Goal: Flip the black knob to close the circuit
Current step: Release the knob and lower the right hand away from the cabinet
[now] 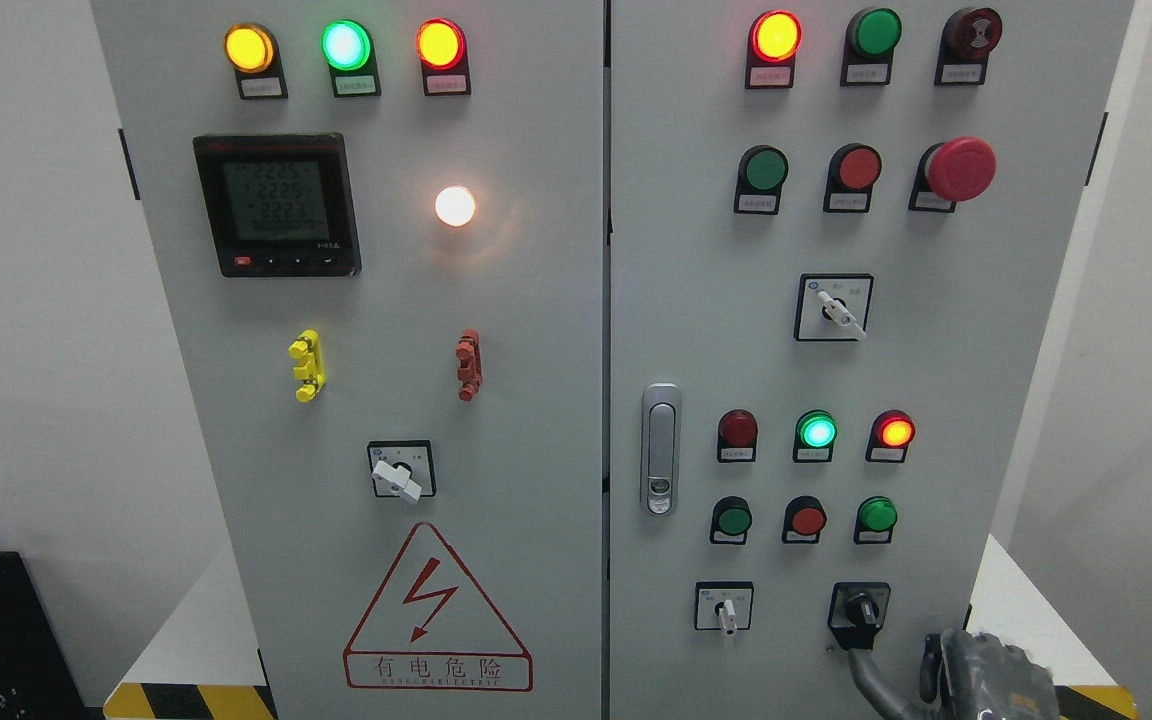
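Knob position: black knob [861,608] sits on the right-hand door of the grey cabinet [356,400], bottom row, at the far right of that row, on a black square plate.
Knob neighbour: white selector switch [726,610] lies to its left on the same row, apart from it.
Knob long axis: its handle appears to run roughly up and down with a slight tilt, the lower end leaning toward the bottom left; the exact angle is hard to read against the black plate.
Nearer hand: right hand [986,675], coming in at the lower right corner; the left arm is not visible.
Direction from hand to knob: up and to the left, an outstretched finger reaching the knob's lower end.
Hand state: dark fingers are partly cut off by the picture's bottom edge, so whether the others are spread or curled cannot be told; nothing is seen in them.
Likely next need: drawing the hand back from the knob.
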Tool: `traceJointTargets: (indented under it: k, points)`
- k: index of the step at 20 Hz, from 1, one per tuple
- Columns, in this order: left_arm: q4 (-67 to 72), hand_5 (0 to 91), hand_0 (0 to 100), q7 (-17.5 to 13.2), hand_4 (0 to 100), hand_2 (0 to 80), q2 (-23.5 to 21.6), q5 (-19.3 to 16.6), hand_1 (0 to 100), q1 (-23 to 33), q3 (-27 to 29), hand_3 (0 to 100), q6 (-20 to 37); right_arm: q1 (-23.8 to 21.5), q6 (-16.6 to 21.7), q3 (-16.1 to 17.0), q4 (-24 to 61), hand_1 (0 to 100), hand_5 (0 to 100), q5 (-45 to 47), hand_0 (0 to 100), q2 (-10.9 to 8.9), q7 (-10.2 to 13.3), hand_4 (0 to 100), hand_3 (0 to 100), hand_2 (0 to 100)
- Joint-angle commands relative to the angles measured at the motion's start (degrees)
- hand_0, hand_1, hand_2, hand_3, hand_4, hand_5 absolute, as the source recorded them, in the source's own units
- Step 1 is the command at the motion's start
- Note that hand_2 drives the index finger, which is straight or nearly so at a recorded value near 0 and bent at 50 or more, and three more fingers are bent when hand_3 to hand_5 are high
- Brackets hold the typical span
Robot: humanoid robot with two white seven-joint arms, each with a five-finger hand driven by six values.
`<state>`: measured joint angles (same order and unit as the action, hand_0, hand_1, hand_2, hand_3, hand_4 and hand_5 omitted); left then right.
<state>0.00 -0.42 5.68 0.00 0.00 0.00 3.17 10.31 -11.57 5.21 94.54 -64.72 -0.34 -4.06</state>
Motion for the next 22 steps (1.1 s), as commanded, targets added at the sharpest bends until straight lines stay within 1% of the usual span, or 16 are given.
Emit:
traceJointTargets:
  k: [1, 3, 4, 5, 7, 8, 9, 10, 11, 13, 15, 16, 18, 20, 21, 22]
  points:
    - [-1.9, 0.0, 0, 0.0, 3, 0.0, 0.0, 0.4, 0, 1.9, 0.6, 5, 0.0, -3.0, 0.8, -0.8, 4.1, 9, 86, 8.5, 0, 3.05, 0.1, 79, 100, 84]
    - [-1.9, 0.0, 0, 0.0, 3, 0.0, 0.0, 0.4, 0, 1.9, 0.6, 5, 0.0, -5.5, 1.3, 0.1, 6.8, 9, 85, 16.2, 0, 3.5, 1.2, 78, 99, 81]
    - [-1.9, 0.0, 0, 0.0, 3, 0.0, 0.0, 0.4, 0, 1.9, 0.6, 5, 0.0, -7.0, 2.2, 0.8, 8.4, 9, 85, 21.6, 0, 3.59, 1.3, 79, 96, 78]
    - [-1.9, 0.0, 0, 0.0, 3, 0.0, -0.1, 0.4, 0, 1.9, 0.6, 5, 0.0, -8.4, 3.4, 1.6, 9.9, 9, 84, 28.0, 0, 3.67, 1.1, 80, 95, 77]
    - [-1.9, 0.0, 0, 0.0, 3, 0.0, -0.1, 0.4, 0, 1.9, 0.6, 5, 0.0, -11.7, 5.2, 3.5, 12.3, 8, 73, 43.2, 0, 3.59, 0.4, 77, 91, 63]
    - [-1.9, 0.0, 0, 0.0, 3, 0.0, -0.1, 0.4, 0, 1.9, 0.6, 5, 0.0, -12.9, 5.2, 4.1, 13.6, 8, 71, 50.3, 0, 3.67, -0.5, 76, 89, 60]
    - [-1.9, 0.0, 0, 0.0, 3, 0.0, 0.0, 0.4, 0, 1.9, 0.6, 5, 0.0, -14.4, 4.7, 5.2, 14.7, 7, 56, 56.0, 0, 3.59, -2.5, 65, 77, 45]
    - [-1.9, 0.0, 0, 0.0, 3, 0.0, 0.0, 0.4, 0, 1.9, 0.6, 5, 0.0, -16.0, 5.1, 6.6, 15.1, 7, 34, 59.9, 0, 3.67, -5.0, 47, 57, 29]
    - [-1.9, 0.0, 0, 0.0, 3, 0.0, 0.0, 0.4, 0, 1.9, 0.6, 5, 0.0, -17.5, 5.4, 7.7, 15.2, 6, 29, 62.8, 0, 3.76, -7.0, 42, 49, 23]
    - [-1.9, 0.0, 0, 0.0, 3, 0.0, -0.1, 0.4, 0, 1.9, 0.6, 5, 0.0, -20.8, 6.6, 9.4, 15.6, 2, 0, 67.4, 0, 3.76, -10.4, 15, 19, 3]
    - [-1.9, 0.0, 0, 0.0, 3, 0.0, 0.0, 0.4, 0, 1.9, 0.6, 5, 0.0, -24.0, 10.2, 10.3, 15.7, 0, 0, 73.2, 0, 3.76, -13.5, 7, 11, 0]
    - [-1.9, 0.0, 0, 0.0, 3, 0.0, 0.0, 0.4, 0, 1.9, 0.6, 5, 0.0, -25.5, 11.6, 10.5, 15.6, 0, 0, 75.5, 0, 3.59, -14.2, 4, 9, 0]
    - [-1.9, 0.0, 0, 0.0, 3, 0.0, -0.1, 0.4, 0, 1.9, 0.6, 5, 0.0, -27.4, 13.5, 10.9, 15.6, 0, 0, 78.2, 0, 3.24, -14.4, 3, 7, 0]
    - [-1.9, 0.0, 0, 0.0, 3, 0.0, -0.1, 0.4, 0, 1.9, 0.6, 5, 0.0, -28.8, 14.6, 12.4, 15.6, 0, 0, 78.7, 0, 3.32, -14.6, 3, 7, 0]
    - [-1.9, 0.0, 0, 0.0, 3, 0.0, 0.0, 0.4, 0, 1.9, 0.6, 5, 0.0, -29.6, 15.2, 12.6, 15.5, 0, 0, 78.8, 0, 3.41, -15.7, 3, 7, 0]
    - [-1.9, 0.0, 0, 0.0, 3, 0.0, 0.0, 0.5, 0, 1.9, 0.6, 5, 0.0, -30.3, 15.6, 13.1, 15.2, 0, 0, 78.9, 0, 3.5, -17.8, 3, 7, 0]
